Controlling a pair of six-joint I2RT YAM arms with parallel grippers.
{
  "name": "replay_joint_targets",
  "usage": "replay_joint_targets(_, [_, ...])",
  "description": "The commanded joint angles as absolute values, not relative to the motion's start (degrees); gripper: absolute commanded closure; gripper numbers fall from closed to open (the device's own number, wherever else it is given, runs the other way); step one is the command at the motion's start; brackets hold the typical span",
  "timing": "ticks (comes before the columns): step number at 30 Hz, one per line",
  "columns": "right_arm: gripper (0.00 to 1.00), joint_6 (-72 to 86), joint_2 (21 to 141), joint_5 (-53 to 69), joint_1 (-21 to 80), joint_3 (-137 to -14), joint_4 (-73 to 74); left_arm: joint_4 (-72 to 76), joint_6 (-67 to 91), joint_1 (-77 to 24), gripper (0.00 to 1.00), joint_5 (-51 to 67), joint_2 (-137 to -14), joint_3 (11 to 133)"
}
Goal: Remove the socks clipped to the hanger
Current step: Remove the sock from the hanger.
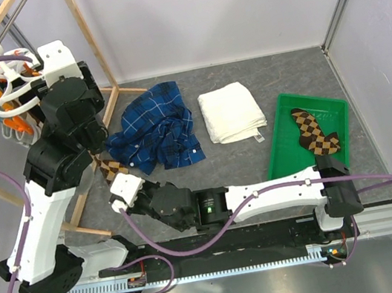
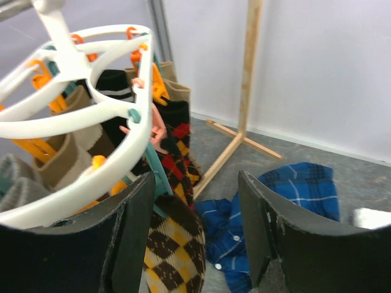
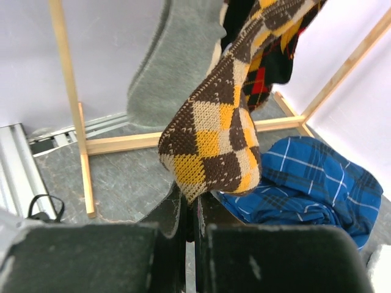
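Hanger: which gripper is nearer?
Left. The left gripper is open right beside the hanger, its left finger almost under the white ring. The right gripper is lower, shut on the toe of the argyle sock hanging from it.

Left arm (image 1: 45, 209) and right arm (image 1: 279, 194) match: white link shells between bulky black joint housings, purple cables (image 1: 176, 255) looping along both. Small screws (image 1: 254, 195) dot the right arm's white shell; a green light (image 1: 209, 209) glows on its black joint. The jaws' fingers (image 2: 131, 241) are matte black, flecked white.
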State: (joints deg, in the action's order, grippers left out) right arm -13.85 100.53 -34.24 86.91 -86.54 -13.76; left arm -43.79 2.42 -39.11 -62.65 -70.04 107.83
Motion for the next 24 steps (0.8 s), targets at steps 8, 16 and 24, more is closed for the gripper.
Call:
replay_joint_targets(8, [1.0, -16.52, 94.75, -33.58, 89.21, -88.07, -14.33, -41.92, -4.57, -38.94, 0.37, -71.28, -71.02, 113.2])
replay_joint_targets(16, [1.0, -16.52, 94.39, -32.61, 89.65, -87.63, -14.94, -49.29, 5.61, -38.94, 0.37, -63.04, -69.34, 115.57])
replay_joint_targets(24, [1.0, -16.08, 94.31, -31.99, 89.65, -86.84, -15.64, -53.52, 10.46, -38.94, 0.37, -62.49, -69.96, 116.28])
